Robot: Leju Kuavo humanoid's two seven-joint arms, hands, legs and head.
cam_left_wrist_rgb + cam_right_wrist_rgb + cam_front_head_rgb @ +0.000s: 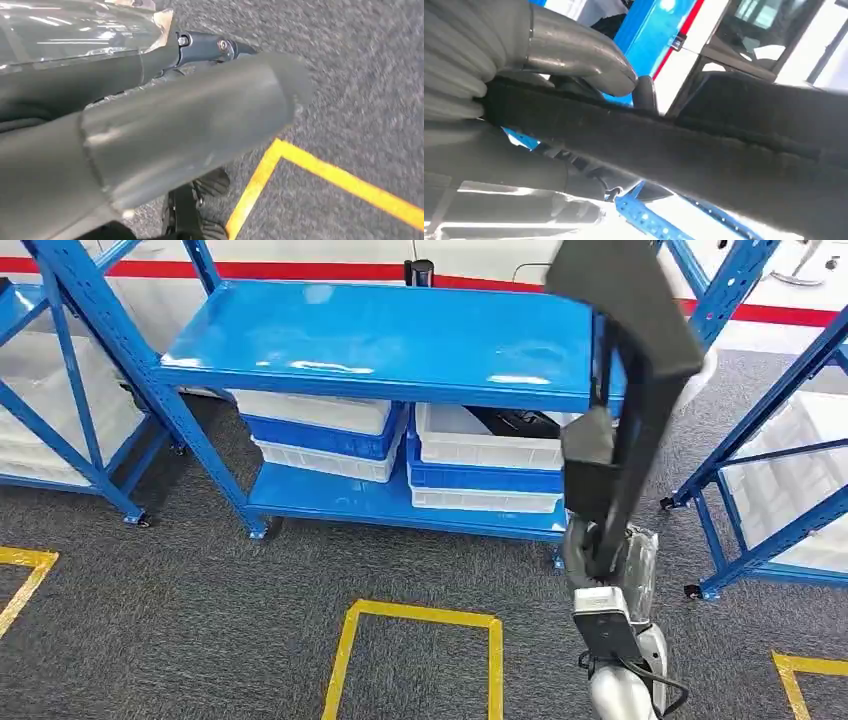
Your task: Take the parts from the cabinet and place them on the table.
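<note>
In the head view my right hand (597,552) is raised in front of the blue cabinet (380,340) and grips a long black angled part (628,335) that stands nearly upright, its top above the cabinet's upper shelf. The right wrist view shows the grey thumb (579,55) wrapped over the black part (724,150). Another dark part (515,420) lies in the white bin (470,445) on the cabinet's lower shelf. My left hand (165,120) hangs over the grey carpet, its thumb and a dark finger (210,47) stretched out with nothing in them.
White and blue bins (320,435) are stacked on the lower shelf. Blue racks with white bins stand at the left (70,410) and at the right (780,470). Yellow tape lines (420,618) mark the grey carpet in front of the cabinet.
</note>
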